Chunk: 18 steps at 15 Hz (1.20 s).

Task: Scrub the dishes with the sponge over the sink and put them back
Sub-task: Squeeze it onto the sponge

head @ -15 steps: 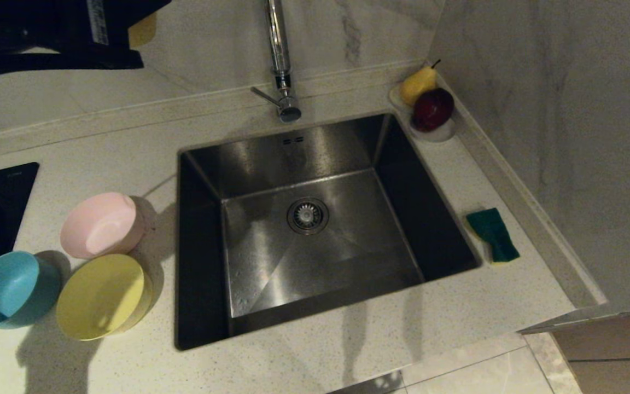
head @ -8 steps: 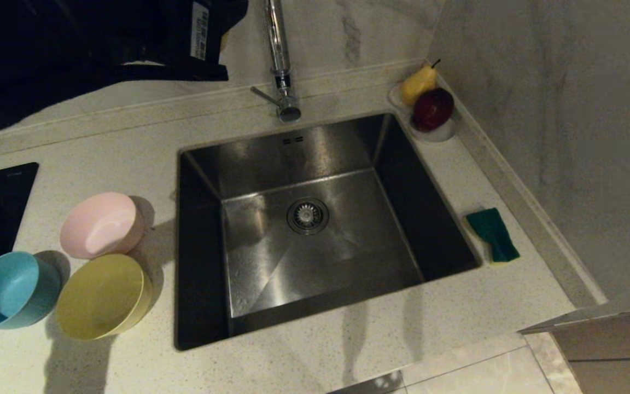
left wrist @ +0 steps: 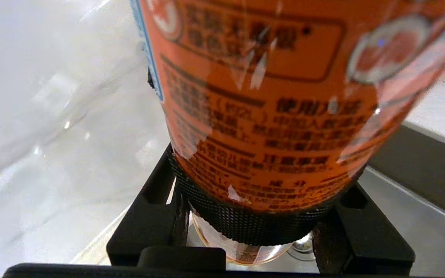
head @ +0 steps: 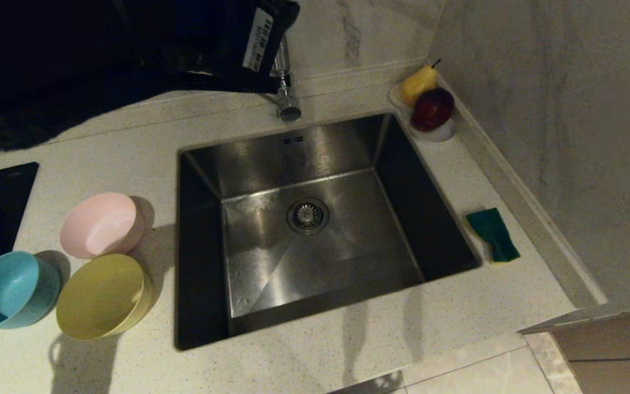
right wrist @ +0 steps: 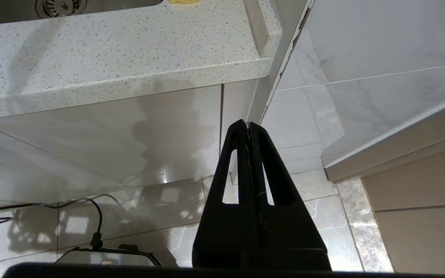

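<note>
Orange-labelled bottle (left wrist: 261, 116) clamped between the left gripper (left wrist: 257, 227) fingers — right gripper (right wrist: 248, 127) pressed shut, empty, in front of the counter (right wrist: 129, 58).

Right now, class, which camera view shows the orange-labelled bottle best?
The left wrist view: the bottle fills it, clamped in the left pincer, its label print visible. The head view shows only the dark left arm by the tap; the right wrist view shows none of it.

3 bowls (head: 101, 224), 1 sponge (head: 493, 233), 2 fruits (head: 432, 108), 1 bottle (left wrist: 269, 116).
</note>
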Tool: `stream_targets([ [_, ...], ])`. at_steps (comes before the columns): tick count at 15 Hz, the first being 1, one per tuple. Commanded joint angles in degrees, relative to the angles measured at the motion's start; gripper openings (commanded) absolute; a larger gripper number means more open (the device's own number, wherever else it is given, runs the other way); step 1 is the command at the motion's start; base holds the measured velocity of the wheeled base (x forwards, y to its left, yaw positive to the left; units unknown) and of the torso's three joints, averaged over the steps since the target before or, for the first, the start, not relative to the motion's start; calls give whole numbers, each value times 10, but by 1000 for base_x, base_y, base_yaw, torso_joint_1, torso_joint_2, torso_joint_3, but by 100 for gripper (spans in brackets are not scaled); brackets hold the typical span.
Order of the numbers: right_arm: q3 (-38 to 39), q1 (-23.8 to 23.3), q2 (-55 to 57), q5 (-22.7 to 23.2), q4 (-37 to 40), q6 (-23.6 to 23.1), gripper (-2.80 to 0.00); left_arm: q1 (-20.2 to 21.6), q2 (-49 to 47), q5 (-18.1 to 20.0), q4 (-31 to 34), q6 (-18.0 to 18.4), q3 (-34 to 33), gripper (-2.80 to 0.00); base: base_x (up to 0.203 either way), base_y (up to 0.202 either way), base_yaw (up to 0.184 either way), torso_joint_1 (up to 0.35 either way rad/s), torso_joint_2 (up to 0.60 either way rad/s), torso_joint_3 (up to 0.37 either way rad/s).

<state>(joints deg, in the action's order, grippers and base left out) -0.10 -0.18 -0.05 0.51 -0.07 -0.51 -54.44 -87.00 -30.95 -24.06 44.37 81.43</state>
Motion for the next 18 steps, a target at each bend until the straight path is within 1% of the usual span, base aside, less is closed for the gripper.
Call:
stream_targets([
  [1, 0, 0, 0, 0, 0, 0, -280, -30, -5, -17, -2, 5, -15, -280, 0, 0, 0, 0, 0, 0],
  [2, 0, 0, 0, 0, 0, 0, -280, -42, -8, -29, -3, 7, -20, -280, 0, 0, 0, 0, 0, 0],
  [3, 0, 0, 0, 0, 0, 0, -280, -46, -11, -31, -4, 10, -20, -280, 0, 0, 0, 0, 0, 0],
  [4, 0, 0, 0, 0, 0, 0, -280, -54, -13, -36, -4, 21, -21, -280, 0, 0, 0, 0, 0, 0],
  [5, 0, 0, 0, 0, 0, 0, -280, -67, -18, -45, -4, 42, -23, -280, 0, 0, 0, 0, 0, 0],
  [7, 0, 0, 0, 0, 0, 0, -280, -79, -30, -56, -5, 50, -25, -280, 0, 0, 0, 0, 0, 0],
  [9, 0, 0, 0, 0, 0, 0, -280, -89, -50, -63, -8, 75, -24, -280, 0, 0, 0, 0, 0, 0],
  [12, 0, 0, 0, 0, 0, 0, -280, -104, -76, -81, -8, 80, -28, -280, 0, 0, 0, 0, 0, 0],
  [15, 0, 0, 0, 0, 0, 0, -280, -111, -97, -86, -10, 80, -36, -280, 0, 0, 0, 0, 0, 0],
  [18, 0, 0, 0, 0, 0, 0, -280, -116, -151, -92, -62, 84, -45, -280, 0, 0, 0, 0, 0, 0],
])
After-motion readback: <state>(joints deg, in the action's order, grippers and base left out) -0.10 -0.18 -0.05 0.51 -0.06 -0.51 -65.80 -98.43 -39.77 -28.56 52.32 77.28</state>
